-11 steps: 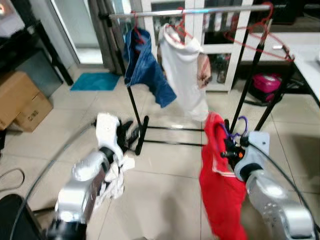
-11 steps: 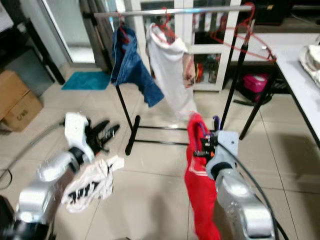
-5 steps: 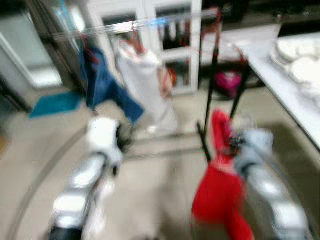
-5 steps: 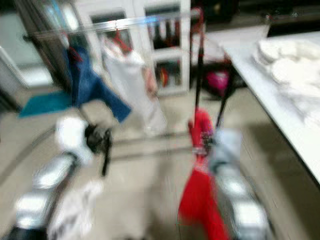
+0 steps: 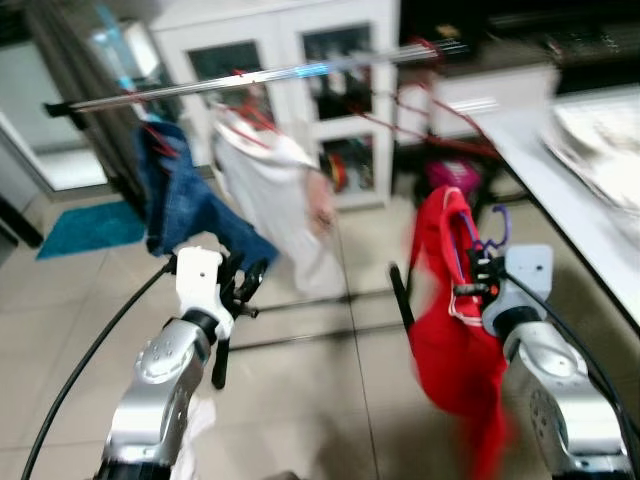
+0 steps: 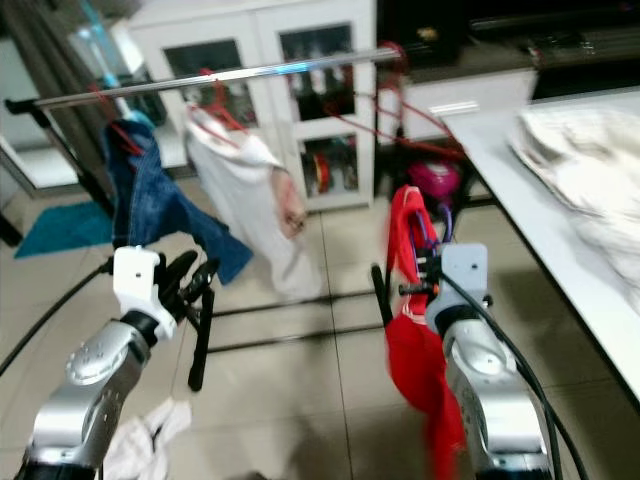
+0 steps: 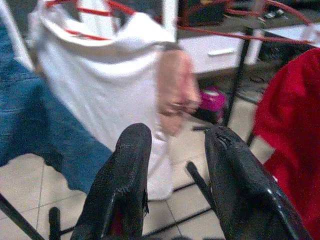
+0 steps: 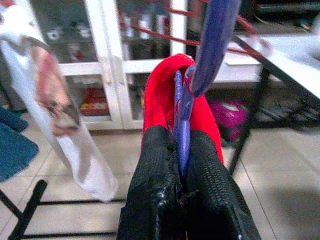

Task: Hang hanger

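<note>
A purple hanger [image 5: 497,226] carries a red garment [image 5: 455,335] that droops toward the floor. My right gripper [image 5: 476,291] is shut on the hanger's neck, just below its hook, and in the right wrist view the fingers [image 8: 154,165] pinch the purple hanger [image 8: 182,120]. The hanger hangs well below the silver rail [image 5: 270,78] of the clothes rack and to the right of its clothes. My left gripper [image 5: 244,283] is open and empty, held out toward the rack's lower left.
On the rail hang a blue denim garment [image 5: 185,205] and a white garment [image 5: 275,190] on red hangers, plus a bare red hanger [image 5: 430,115]. A table [image 6: 480,125] with white cloths runs along the right. A white cloth [image 6: 150,440] lies on the floor.
The camera has swung right and nearer the rack, through a blur. My right gripper now holds the hanger and red garment higher, and the left gripper has sunk a little.
</note>
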